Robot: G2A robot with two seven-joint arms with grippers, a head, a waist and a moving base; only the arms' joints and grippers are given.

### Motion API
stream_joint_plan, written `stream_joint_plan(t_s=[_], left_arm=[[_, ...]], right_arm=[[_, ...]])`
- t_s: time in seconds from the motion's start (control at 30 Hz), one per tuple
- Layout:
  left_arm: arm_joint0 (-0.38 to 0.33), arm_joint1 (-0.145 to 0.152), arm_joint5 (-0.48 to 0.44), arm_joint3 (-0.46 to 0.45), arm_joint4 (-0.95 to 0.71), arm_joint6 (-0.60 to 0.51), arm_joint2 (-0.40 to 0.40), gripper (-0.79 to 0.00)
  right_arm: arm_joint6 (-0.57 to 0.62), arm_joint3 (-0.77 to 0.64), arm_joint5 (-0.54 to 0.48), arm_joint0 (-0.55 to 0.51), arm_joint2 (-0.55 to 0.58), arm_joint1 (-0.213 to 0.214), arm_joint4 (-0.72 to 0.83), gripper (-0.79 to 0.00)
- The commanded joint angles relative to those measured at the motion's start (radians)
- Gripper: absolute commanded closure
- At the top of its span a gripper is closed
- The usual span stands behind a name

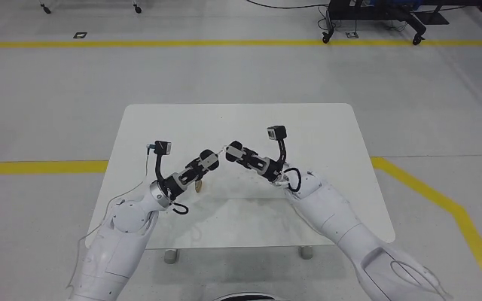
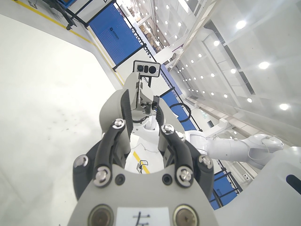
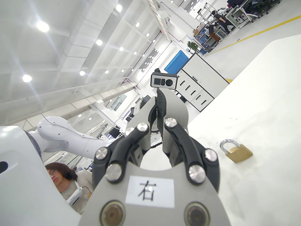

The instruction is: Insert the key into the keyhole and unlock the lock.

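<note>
Currently the right gripper (image 3: 158, 99) pinches the key (image 2: 140, 90) above the table (image 1: 339, 150), with the left gripper (image 2: 141, 105) gaping around it. A premature release could drop it, missing the padlock (image 3: 236, 151).

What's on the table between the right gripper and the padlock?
Nothing: bare white table between right gripper and padlock, in the right wrist view.
</note>
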Motion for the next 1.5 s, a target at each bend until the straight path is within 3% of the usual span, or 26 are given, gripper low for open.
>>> stream_joint_plan(t_s=[0.0, 0.27, 0.63, 0.9, 0.93, 0.97, 1.07, 1.23, 1.47], left_arm=[[0.0, 0.0, -0.003, 0.0, 0.0, 0.004, 0.0, -0.323], [0.0, 0.002, -0.008, 0.001, 0.001, 0.012, 0.002, -0.274], [-0.003, 0.003, 0.0, 0.003, 0.029, 0.034, 0.016, -0.006], [-0.002, 0.004, 0.012, 0.002, 0.031, 0.058, 0.009, 0.0], [-0.003, 0.005, 0.014, 0.002, 0.027, 0.057, 0.007, 0.0], [-0.003, 0.006, 0.015, 0.003, 0.021, 0.054, 0.004, 0.0], [-0.002, 0.008, 0.012, 0.002, -0.001, 0.039, -0.003, 0.0], [-0.003, 0.014, 0.004, 0.006, -0.075, -0.03, -0.015, 0.0], [-0.044, 0.029, 0.07, 0.027, -0.066, -0.226, -0.008, 0.0]], right_arm=[[0.014, -0.003, 0.0, -0.004, 0.007, -0.003, 0.001, 0.0], [0.077, 0.02, 0.0, -0.008, 0.017, -0.02, 0.031, 0.0], [0.147, 0.047, 0.0, 0.005, 0.035, -0.046, 0.066, 0.0], [0.195, 0.028, 0.0, -0.008, 0.067, -0.054, 0.085, 0.0], [0.206, 0.026, 0.0, -0.011, 0.073, -0.054, 0.091, -0.163], [0.217, 0.023, 0.0, -0.013, 0.081, -0.053, 0.096, -0.274], [0.232, 0.007, 0.0, -0.022, 0.116, -0.045, 0.086, -0.345], [0.232, -0.045, 0.0, -0.057, 0.166, -0.019, 0.036, -0.413], [0.289, -0.047, 0.057, -0.051, 0.102, 0.011, -0.005, -0.366]])
